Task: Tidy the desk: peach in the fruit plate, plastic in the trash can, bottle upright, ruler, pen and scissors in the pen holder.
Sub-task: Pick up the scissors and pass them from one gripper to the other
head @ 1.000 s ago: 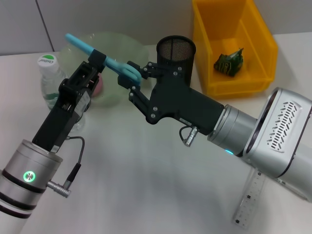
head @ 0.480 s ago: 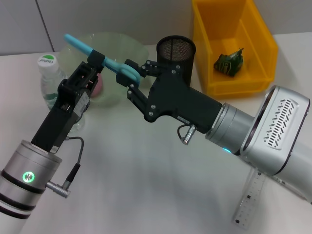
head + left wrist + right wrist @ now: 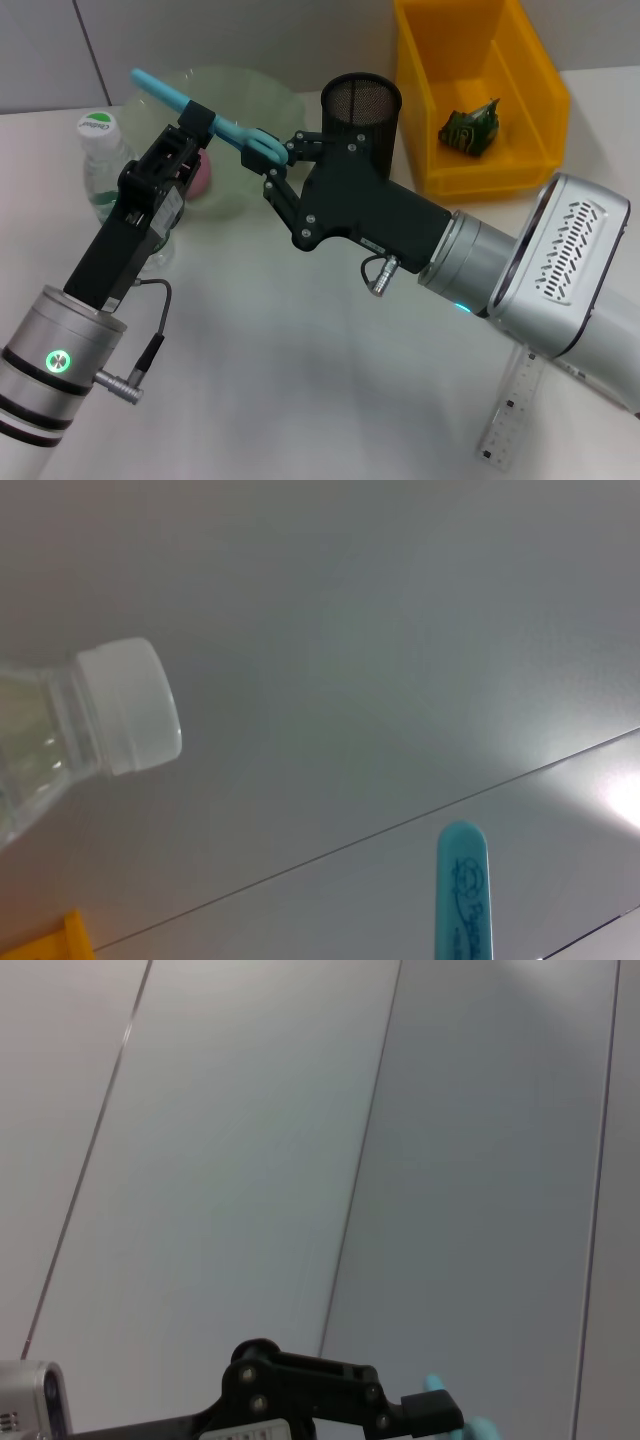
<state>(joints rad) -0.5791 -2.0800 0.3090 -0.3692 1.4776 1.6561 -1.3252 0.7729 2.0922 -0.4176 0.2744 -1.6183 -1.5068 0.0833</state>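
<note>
The two arms are meeting above the surface, likely passing the blue spoon from one to the other. The right pincer is reaching with its fingers closing around the bowl end. The left pincer is gripping the spoon in the middle. The pen holder is waiting just behind. The left wrist and head views are showing the spoon's handle tip and the bottle's cap.

Pen holder between fruit plate and trash can.
</note>
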